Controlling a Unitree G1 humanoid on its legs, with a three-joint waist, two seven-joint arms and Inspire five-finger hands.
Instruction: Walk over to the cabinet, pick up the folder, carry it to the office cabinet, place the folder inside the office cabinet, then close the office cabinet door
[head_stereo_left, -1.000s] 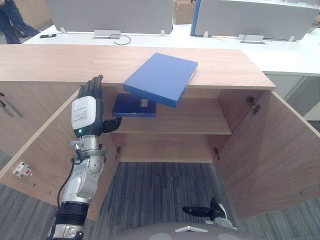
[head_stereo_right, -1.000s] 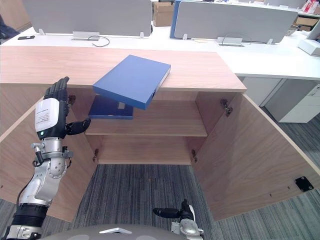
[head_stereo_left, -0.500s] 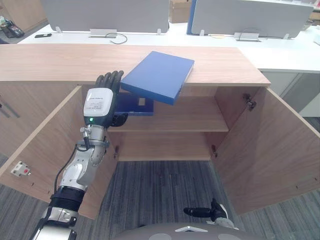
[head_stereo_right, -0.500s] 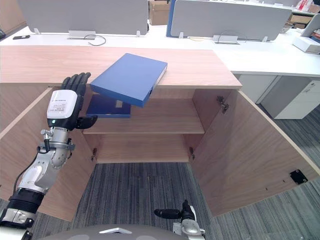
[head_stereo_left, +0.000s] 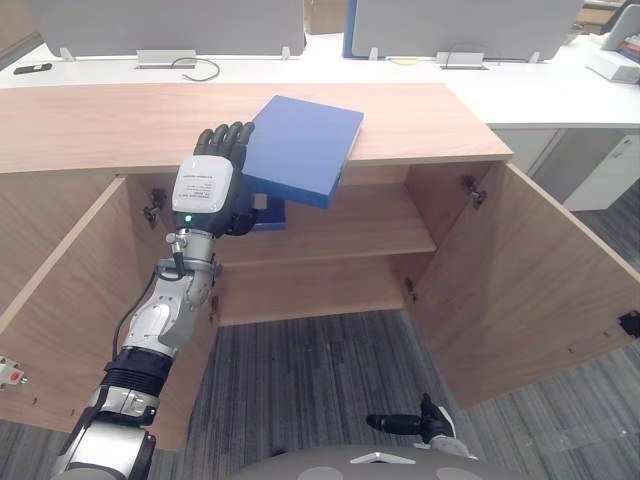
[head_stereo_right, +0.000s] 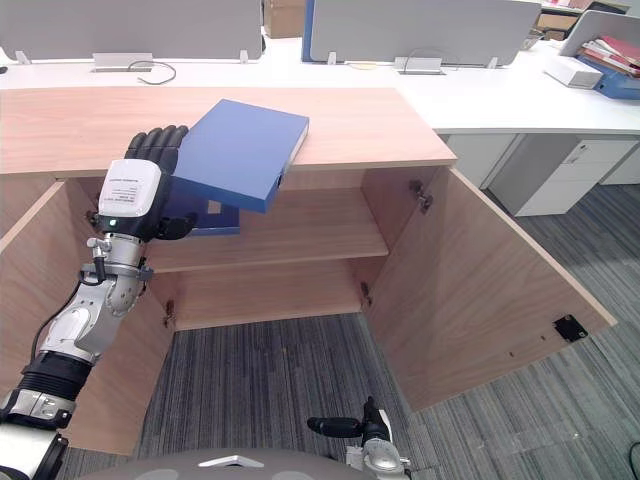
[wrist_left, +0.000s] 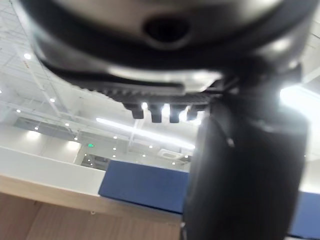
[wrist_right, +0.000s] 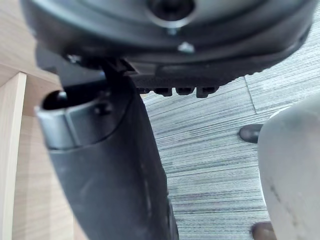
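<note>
A blue folder (head_stereo_left: 300, 148) lies on the wooden cabinet top (head_stereo_left: 100, 125), tilted, with its near corner hanging out over the front edge. My left hand (head_stereo_left: 205, 190) is raised in front of the cabinet, open with straight fingers, right against the folder's left edge; its thumb reaches under the overhanging corner. In the left wrist view the folder (wrist_left: 145, 190) shows just past the thumb. My right hand (head_stereo_left: 400, 424) hangs low near the floor, open and holding nothing. A second blue folder (head_stereo_left: 268, 212) lies on the cabinet's inner shelf (head_stereo_left: 350, 225), behind my left hand.
Both cabinet doors stand wide open: the left door (head_stereo_left: 60, 300) beside my left arm, the right door (head_stereo_left: 540, 270) swung out to the right. A white desk (head_stereo_left: 450, 75) with grey screens runs behind the cabinet. Grey carpet (head_stereo_left: 320, 370) lies in front.
My left hand has risen and moved right, from beside the open left door to the folder's left edge. The camera has shifted too, so the cabinet sits further left in the picture.
</note>
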